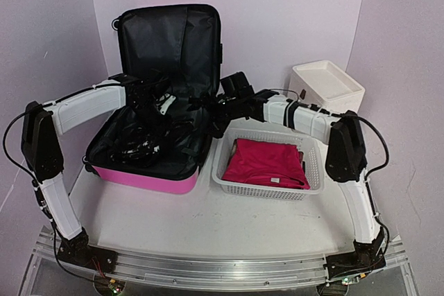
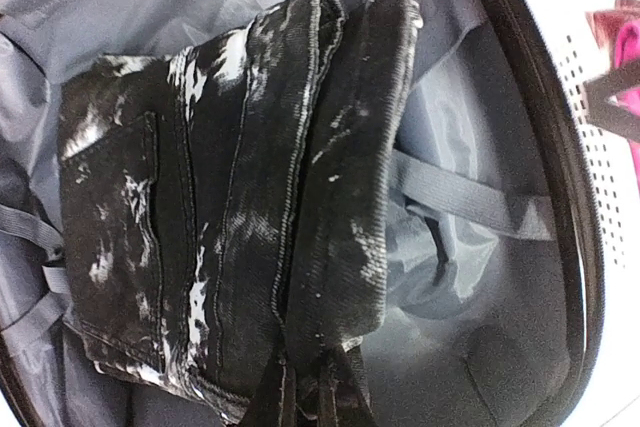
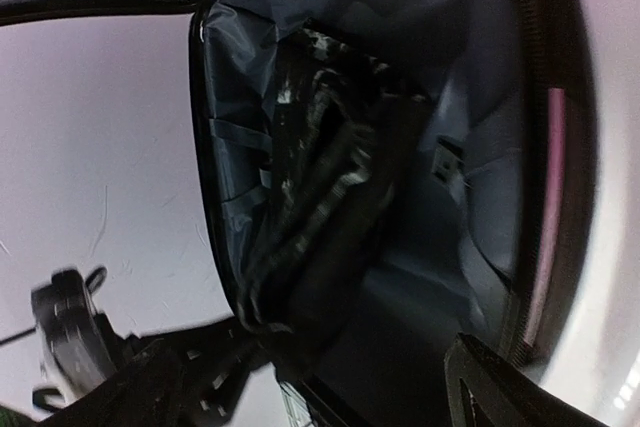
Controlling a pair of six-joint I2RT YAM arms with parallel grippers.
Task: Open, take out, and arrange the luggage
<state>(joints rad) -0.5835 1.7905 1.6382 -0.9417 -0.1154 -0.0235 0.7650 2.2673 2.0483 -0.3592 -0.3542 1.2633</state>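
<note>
Top view evenly bright w/ soft shadows; luggage dim & blurred in right wrist view.

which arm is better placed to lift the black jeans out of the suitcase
Left. The left gripper hangs directly above the folded jeans inside the open luggage, fingertips near the denim. The right gripper sits at the case's right edge, viewing the jeans side-on.

The top view looks down from behind over the whole counter. Both wrist views peer closely into the luggage ahead of their jaws, sharing the jeans.
</note>
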